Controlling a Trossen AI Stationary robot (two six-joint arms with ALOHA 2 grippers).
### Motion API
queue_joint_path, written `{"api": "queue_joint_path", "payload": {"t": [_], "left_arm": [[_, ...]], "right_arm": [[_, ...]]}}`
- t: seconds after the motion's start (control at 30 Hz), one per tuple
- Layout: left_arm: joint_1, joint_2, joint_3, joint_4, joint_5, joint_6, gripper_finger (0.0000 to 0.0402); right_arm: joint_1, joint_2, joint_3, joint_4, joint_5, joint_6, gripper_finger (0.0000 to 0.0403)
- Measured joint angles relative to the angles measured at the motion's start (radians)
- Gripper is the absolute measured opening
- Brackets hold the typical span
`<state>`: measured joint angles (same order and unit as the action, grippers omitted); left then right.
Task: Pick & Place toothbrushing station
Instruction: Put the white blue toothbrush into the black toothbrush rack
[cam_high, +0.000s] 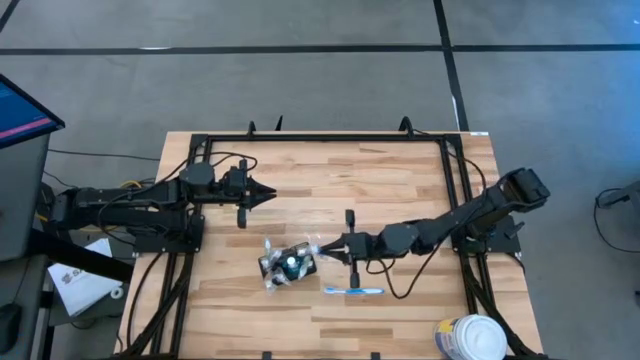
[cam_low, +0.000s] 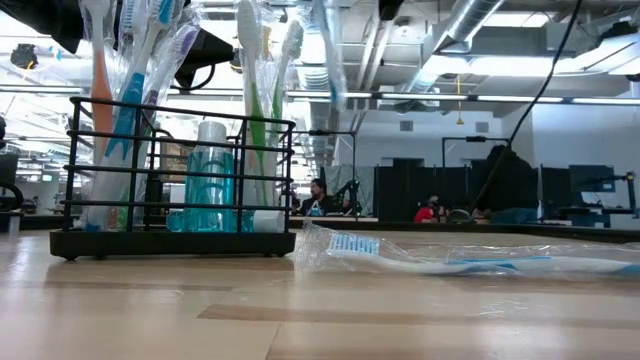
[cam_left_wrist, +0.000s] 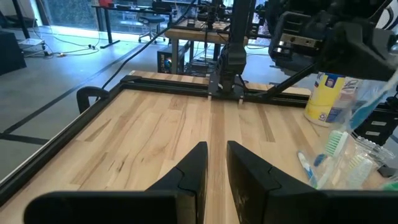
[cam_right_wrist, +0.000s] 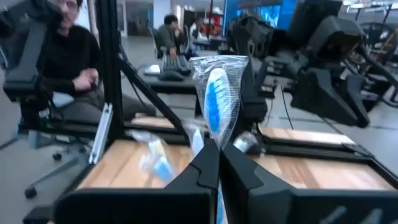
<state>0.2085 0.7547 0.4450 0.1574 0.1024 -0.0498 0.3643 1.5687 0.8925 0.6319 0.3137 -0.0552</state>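
Note:
The toothbrushing station is a black wire holder (cam_high: 288, 265) (cam_low: 170, 170) that stands on the table with several toothbrushes and a blue-green bottle in it. My right gripper (cam_high: 325, 247) (cam_right_wrist: 219, 149) is just to the right of it, shut on a toothbrush in a clear wrapper (cam_right_wrist: 217, 87). Another wrapped toothbrush (cam_high: 352, 291) (cam_low: 450, 260) lies flat on the table nearer the front edge. My left gripper (cam_high: 268, 195) (cam_left_wrist: 216, 155) hovers over the table's left middle. It is empty, with only a narrow slit between its fingers. My right gripper pinches the wrapped toothbrush between its two fingers, on the wrapper just below the blue-white head (cam_right_wrist: 219, 140). The fingers come level from the table's right. The head end rises upright past the fingertips. The fingers hide the lower end.
A white round tub with blue-yellow print (cam_high: 470, 338) (cam_left_wrist: 324, 96) stands at the front right corner. A black frame rail (cam_high: 330, 137) runs along the far edge and sides. There is bare wood between the left gripper and the holder. People sit at desks beyond the table.

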Motion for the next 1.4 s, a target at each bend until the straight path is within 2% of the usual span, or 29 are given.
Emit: {"api": "queue_joint_path", "payload": {"t": [0.37, 0.8, 1.0, 1.4], "left_arm": [[0.000, 0.000, 0.000, 0.000, 0.000, 0.000, 0.0053], [0.000, 0.000, 0.000, 0.000, 0.000, 0.000, 0.0053], [0.000, 0.000, 0.000, 0.000, 0.000, 0.000, 0.0053], [0.000, 0.000, 0.000, -0.001, 0.000, 0.000, 0.0053]], "right_arm": [[0.000, 0.150, 0.000, 0.254, -0.029, -0.036, 0.0000], [-0.006, 0.171, 0.000, 0.328, -0.077, -0.076, 0.0000], [-0.014, 0.257, 0.001, 0.467, -0.081, -0.122, 0.0000], [-0.020, 0.287, 0.000, 0.430, -0.081, -0.140, 0.0000]]}}
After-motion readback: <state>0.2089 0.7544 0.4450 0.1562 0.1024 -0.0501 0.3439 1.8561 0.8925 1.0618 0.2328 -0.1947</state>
